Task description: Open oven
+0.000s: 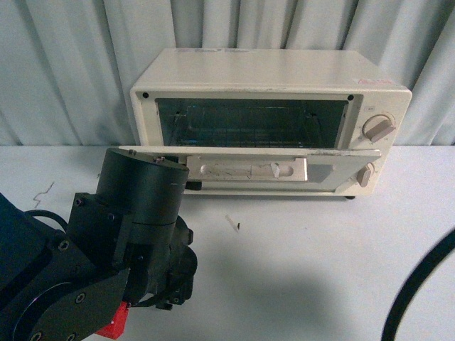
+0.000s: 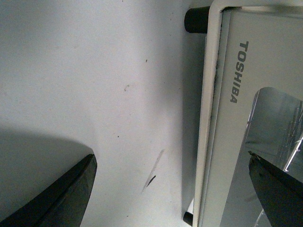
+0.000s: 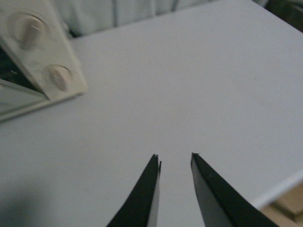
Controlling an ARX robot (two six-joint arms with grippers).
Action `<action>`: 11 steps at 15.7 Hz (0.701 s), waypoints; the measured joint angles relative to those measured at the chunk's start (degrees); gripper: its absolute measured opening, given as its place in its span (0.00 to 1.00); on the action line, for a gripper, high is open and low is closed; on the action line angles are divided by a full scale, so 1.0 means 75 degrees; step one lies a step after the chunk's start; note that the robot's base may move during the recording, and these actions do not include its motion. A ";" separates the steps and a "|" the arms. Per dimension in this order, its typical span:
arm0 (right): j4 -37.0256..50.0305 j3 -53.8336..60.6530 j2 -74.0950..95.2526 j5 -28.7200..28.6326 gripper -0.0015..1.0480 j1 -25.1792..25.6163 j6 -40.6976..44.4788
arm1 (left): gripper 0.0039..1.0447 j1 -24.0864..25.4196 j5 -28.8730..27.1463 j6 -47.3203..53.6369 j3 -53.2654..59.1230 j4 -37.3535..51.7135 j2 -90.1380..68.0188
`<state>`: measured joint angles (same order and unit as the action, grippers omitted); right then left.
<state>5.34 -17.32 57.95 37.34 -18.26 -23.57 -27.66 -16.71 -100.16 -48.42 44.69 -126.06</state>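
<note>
Left wrist view has the left pincer (image 2: 173,189) spread wide and empty. One finger (image 2: 71,198) hangs over bare counter (image 2: 94,71). The other (image 2: 279,194) hangs over the shiny bar handle (image 2: 274,123) on the door (image 2: 232,156) of the oven (image 1: 270,78), so the door's cream edge runs between the two. Beside that edge the counter lies bare but for a small dark mark, out to a black foot (image 2: 196,20) under the oven.

Front view sets the oven at the far middle of the counter, close before a pale curtain (image 1: 71,71). Its door is dropped outward, leaving the cavity and wire rack (image 1: 242,121) open to view, with two knobs (image 1: 377,128) at the right end. The left arm (image 1: 135,234) rises from the near left, bent forward, and its black wrist covers the door's left end; the pincer is hidden beneath it. Near and right of the door the counter is open, up to a black cable (image 1: 419,284) curving at the near right.

Right wrist view shows the right pincer (image 3: 175,189) parted by a narrow gap and holding nothing. It hangs above bare counter, well apart from the oven's knob panel, and the counter's edge lies close on one side.
</note>
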 joint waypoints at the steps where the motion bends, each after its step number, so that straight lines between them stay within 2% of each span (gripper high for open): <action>1: -0.0997 0.0449 -0.1087 0.0003 0.42 0.0458 -0.0501 | 0.94 0.0000 0.0000 0.0000 0.0000 -0.0003 0.0000; 4: -0.1244 0.0775 -0.1708 0.0017 0.75 0.0635 -0.0965 | 0.94 0.0000 0.0003 0.0000 0.0000 -0.0003 0.0003; 5: -0.0662 0.0895 -0.1623 -0.0195 0.83 0.0676 -0.0863 | 0.94 0.0000 0.0003 0.0000 0.0000 0.0000 0.0003; 6: 0.1480 0.1539 -0.1574 -0.1504 0.76 0.1145 -0.0245 | 0.94 0.0000 0.0000 0.0000 0.0000 -0.0003 0.0003; 7: 0.2833 0.2285 -0.1851 -0.2690 0.65 0.1515 0.0723 | 0.94 0.0000 -0.0003 0.0003 0.0006 0.0000 0.0003; 8: 0.3762 0.2221 -0.2110 -0.3459 0.57 0.1641 0.1486 | 0.94 0.0012 -0.0003 0.0003 0.0003 -0.0003 0.0006; 9: 0.3768 0.2151 -0.3115 -0.4217 0.46 0.1763 0.2148 | 0.94 0.0000 -0.0029 -0.0009 0.0006 -0.0003 0.0006; 10: 0.3474 0.2177 -0.3687 -0.4887 0.36 0.2241 0.2605 | 0.94 0.0003 0.0003 -0.0006 0.0009 -0.0006 0.0006; 11: 0.2949 0.2221 -0.3914 -0.4855 0.24 0.2532 0.2795 | 0.94 0.0003 0.0003 -0.0009 0.0009 -0.0009 0.0006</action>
<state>27.46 -0.67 28.60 0.93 0.73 -2.61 -27.64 -16.69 -100.22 -48.36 44.62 -126.02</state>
